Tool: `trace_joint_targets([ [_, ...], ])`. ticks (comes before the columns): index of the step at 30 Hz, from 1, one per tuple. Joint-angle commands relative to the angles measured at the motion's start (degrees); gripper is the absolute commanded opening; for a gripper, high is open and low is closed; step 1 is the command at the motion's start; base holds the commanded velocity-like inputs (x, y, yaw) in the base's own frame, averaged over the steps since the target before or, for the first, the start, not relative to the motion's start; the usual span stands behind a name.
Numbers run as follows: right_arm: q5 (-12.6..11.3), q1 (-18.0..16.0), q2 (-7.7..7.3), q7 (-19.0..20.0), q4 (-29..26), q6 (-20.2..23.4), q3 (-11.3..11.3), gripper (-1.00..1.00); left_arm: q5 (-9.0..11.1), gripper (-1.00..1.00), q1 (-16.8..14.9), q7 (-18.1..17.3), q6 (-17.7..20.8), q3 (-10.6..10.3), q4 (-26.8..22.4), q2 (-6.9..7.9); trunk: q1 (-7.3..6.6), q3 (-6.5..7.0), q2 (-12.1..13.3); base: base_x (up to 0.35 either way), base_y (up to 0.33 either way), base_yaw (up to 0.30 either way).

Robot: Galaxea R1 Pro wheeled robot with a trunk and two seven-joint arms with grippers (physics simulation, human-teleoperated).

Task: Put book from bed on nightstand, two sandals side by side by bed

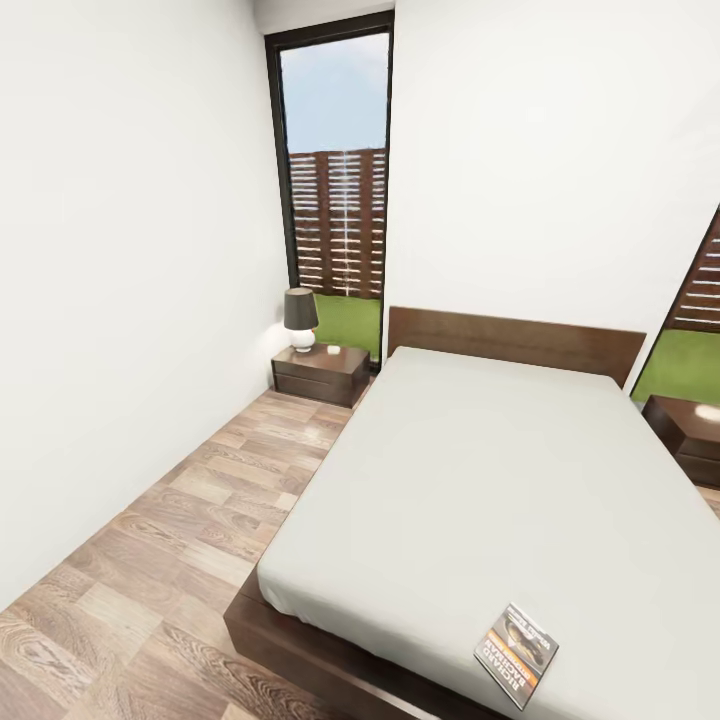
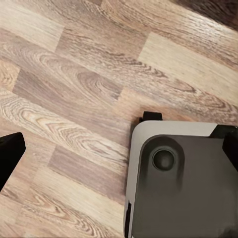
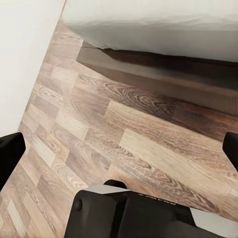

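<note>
The book [image 1: 516,654] lies on the bed's [image 1: 470,480] near corner, not yet reached; both hands hang released above the floor [image 1: 150,580]. Next: approach, grasp it, carry to the nightstand [image 1: 322,372]

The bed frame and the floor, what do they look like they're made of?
The bed frame looks like dark brown wood with a smooth, matte finish, faint grain showing on the headboard. The floor looks like wood planks or laminate: staggered boards with strong printed-looking grain.

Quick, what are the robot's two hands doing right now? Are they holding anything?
Left gripper: open, holding nothing, over the wood floor.
Right gripper: open, holding nothing, near the bed.
</note>
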Motion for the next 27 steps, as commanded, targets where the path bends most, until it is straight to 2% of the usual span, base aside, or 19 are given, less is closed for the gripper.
trace_joint_targets([
  [1,0.62,-0.07,0.03,0.17,0.04,-0.55,-0.41,1.00,0.35,1.00,-0.03,0.22,-0.14,-0.49,-0.01,0.01,0.25,-0.30,-0.52,0.000,0.000,0.000],
  [27,0.63,-0.07,-0.02,0.30,0.04,-0.53,-0.45,1.00,0.27,1.00,-0.03,0.20,-0.14,-0.54,-0.01,0.06,5.96,-4.97,-10.95,0.000,0.000,0.000],
])
